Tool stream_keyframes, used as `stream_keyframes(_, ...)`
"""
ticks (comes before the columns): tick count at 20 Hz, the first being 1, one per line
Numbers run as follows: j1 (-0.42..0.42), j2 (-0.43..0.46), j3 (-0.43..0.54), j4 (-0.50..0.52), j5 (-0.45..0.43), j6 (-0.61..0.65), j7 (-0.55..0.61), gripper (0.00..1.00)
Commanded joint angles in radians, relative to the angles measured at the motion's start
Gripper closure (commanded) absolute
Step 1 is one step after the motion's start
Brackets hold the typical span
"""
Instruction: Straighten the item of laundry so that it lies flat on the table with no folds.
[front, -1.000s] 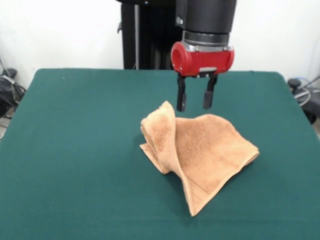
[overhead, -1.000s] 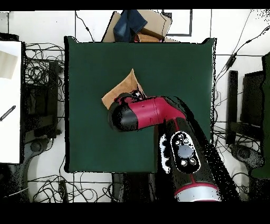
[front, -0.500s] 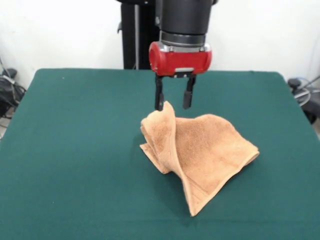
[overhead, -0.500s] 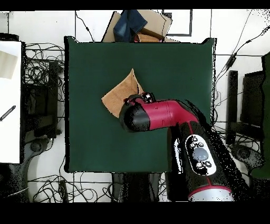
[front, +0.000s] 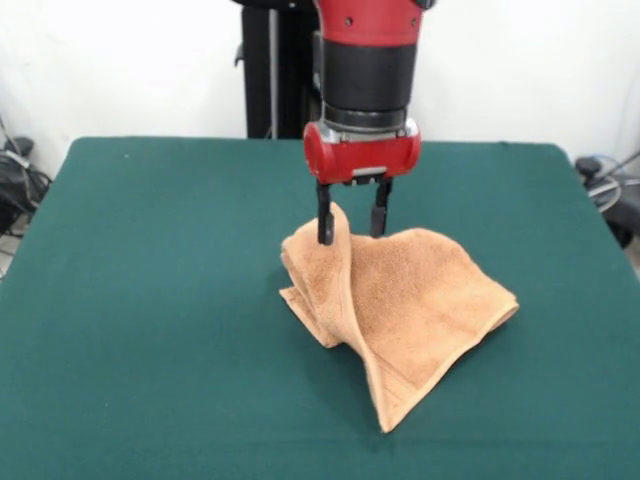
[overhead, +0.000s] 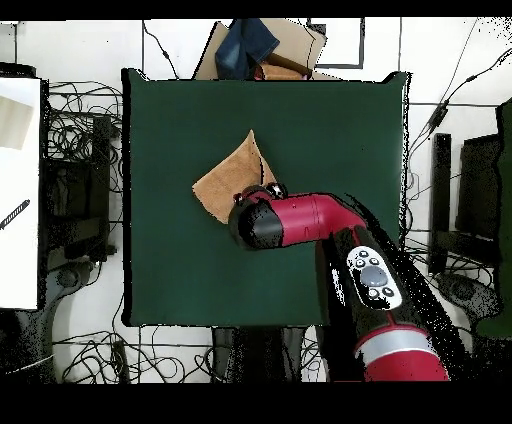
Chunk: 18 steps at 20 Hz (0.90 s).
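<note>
The tan terry towel (front: 400, 300) lies crumpled and folded near the middle of the dark green table (front: 150, 300), with one corner standing up as a peak at its far left. My gripper (front: 350, 228) is open and has its two black fingers on either side of that raised peak. In the overhead view the towel (overhead: 228, 178) shows as a tan wedge, partly hidden under the red arm (overhead: 290, 220); the gripper itself is partly visible there.
A cardboard box with dark blue cloth (overhead: 262, 48) stands beyond the table's far edge in the overhead view. Cables and equipment lie around the table. The black pedestal (front: 285, 70) stands behind the table.
My gripper has moved left and come down, from above and to the right of the towel's peak to straddling it. The towel has not moved.
</note>
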Motion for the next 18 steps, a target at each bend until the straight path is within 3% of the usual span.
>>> stream_keyframes(1,0.043,0.089,-0.016,-0.044,-0.046,-0.066,0.102,0.00)
stream_keyframes(6,0.049,0.125,-0.032,-0.066,-0.054,-0.096,0.104,0.00)
stream_keyframes(18,-0.026,0.200,0.012,-0.110,-0.057,-0.112,0.039,0.00)
